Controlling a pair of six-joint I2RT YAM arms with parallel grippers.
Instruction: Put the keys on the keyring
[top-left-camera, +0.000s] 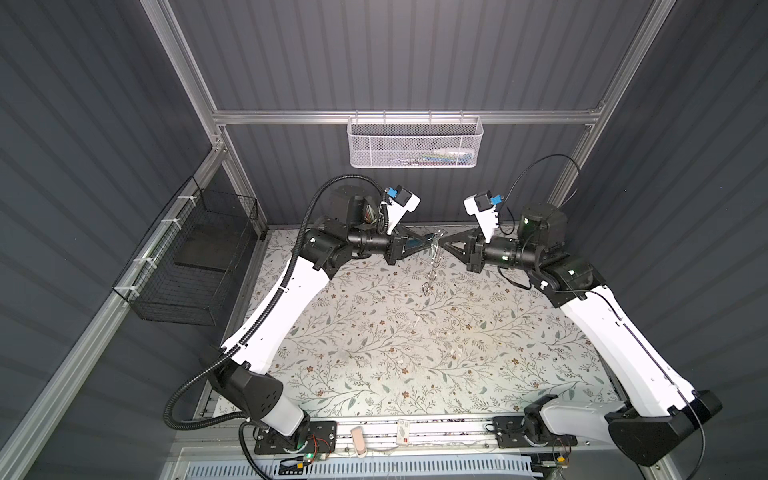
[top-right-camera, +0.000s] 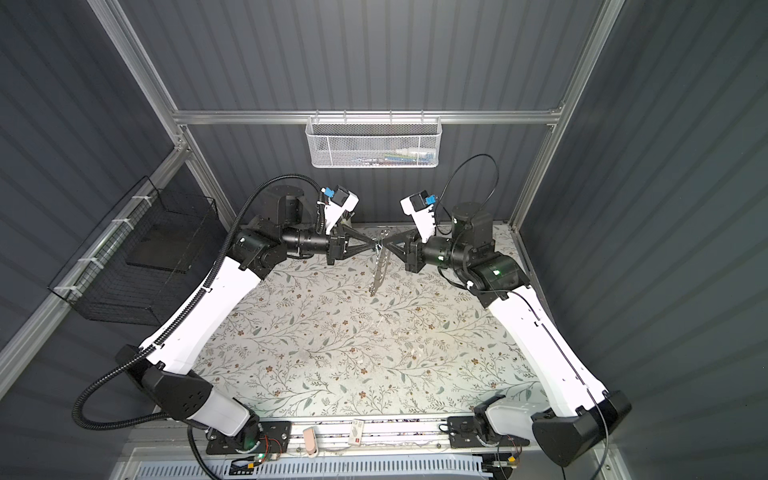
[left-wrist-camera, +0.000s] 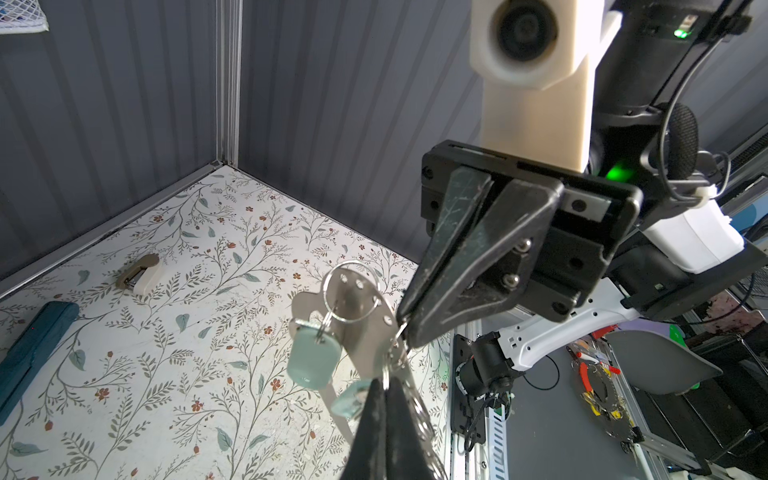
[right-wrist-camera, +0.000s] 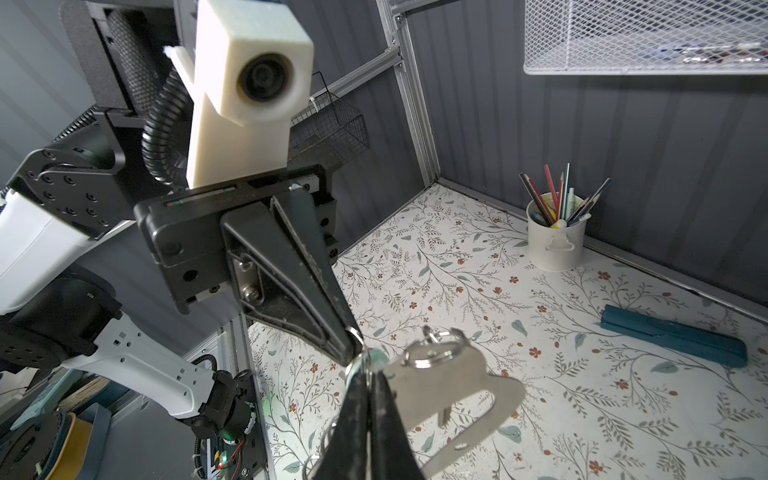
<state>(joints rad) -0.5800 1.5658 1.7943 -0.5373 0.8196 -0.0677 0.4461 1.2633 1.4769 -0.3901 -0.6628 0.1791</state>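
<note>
The keyring (top-left-camera: 432, 266) (top-right-camera: 379, 270), a flat grey plate with a large cutout and silver split rings along one edge, hangs in the air at the back middle, between both grippers. My left gripper (top-left-camera: 429, 243) (left-wrist-camera: 385, 388) is shut on a split ring at the plate's edge. From the opposite side my right gripper (top-left-camera: 443, 245) (right-wrist-camera: 368, 374) is shut on a ring of the same edge, tips almost touching the left's. One key with a mint tag (left-wrist-camera: 311, 361) hangs from a ring on the keyring (left-wrist-camera: 361, 332). A second mint tag (left-wrist-camera: 351, 399) (right-wrist-camera: 376, 357) sits by the fingertips, partly hidden.
On the floral table (top-left-camera: 415, 353) lie a dark-teal case (right-wrist-camera: 673, 336) (left-wrist-camera: 33, 353) and a small beige clip-like thing (left-wrist-camera: 139, 272). A white cup of pencils (right-wrist-camera: 555, 237) stands against the back wall, left of the middle. A white mesh basket (top-left-camera: 415, 141) hangs on the back wall, a black wire basket (top-left-camera: 195, 257) on the left.
</note>
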